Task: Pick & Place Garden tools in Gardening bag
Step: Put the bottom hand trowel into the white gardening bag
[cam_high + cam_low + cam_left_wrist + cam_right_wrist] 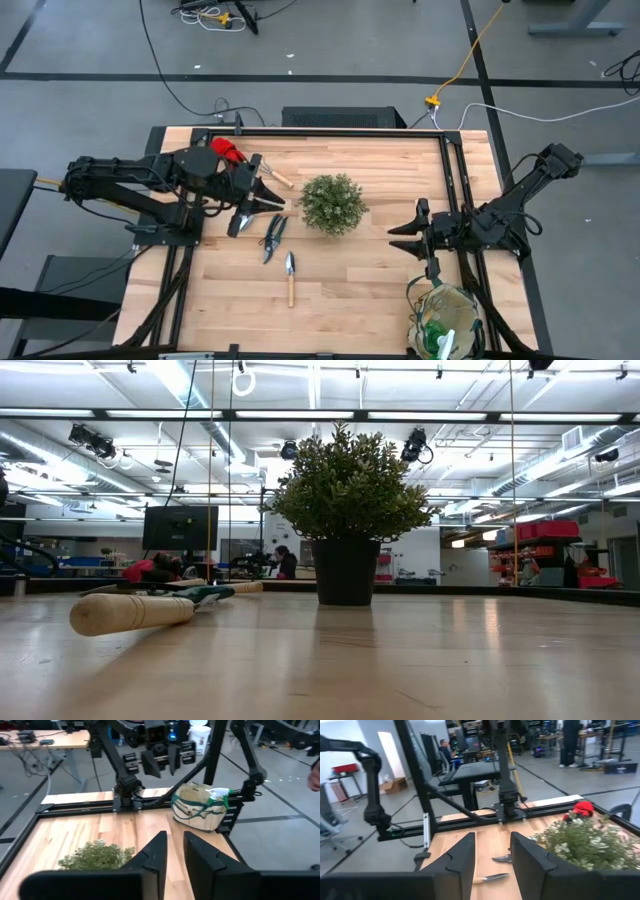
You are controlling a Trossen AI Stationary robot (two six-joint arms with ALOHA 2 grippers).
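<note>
Using the plant [332, 203] as my landmark. Left gripper [262, 198] hovers just on the left-arm side of it, fingers parted by a narrow gap with nothing between them, as the left wrist view shows [172, 857].

Pruning shears [273, 236] lie just beside that gripper, on the near-edge side of it, long axis running roughly front-to-back with a slight slant. Trowel [290, 277] sits further toward the near edge, handle pointing at that edge, blade toward the plant. Red gloves [229, 152] and a wooden-handled tool [275, 177] are on the far side, next to the left arm.

Right gripper [402, 228] waits on the plant's other side, fingers parted, empty [490, 855].

Gardening bag [444, 321] sits at the near corner on the right arm's side, well apart from the tools.

My read: every loose tool lies on the left arm's side of the plant, so left is nearer. Shears are the closest pick; I'd turn the wrist to close across their long axis.
</note>
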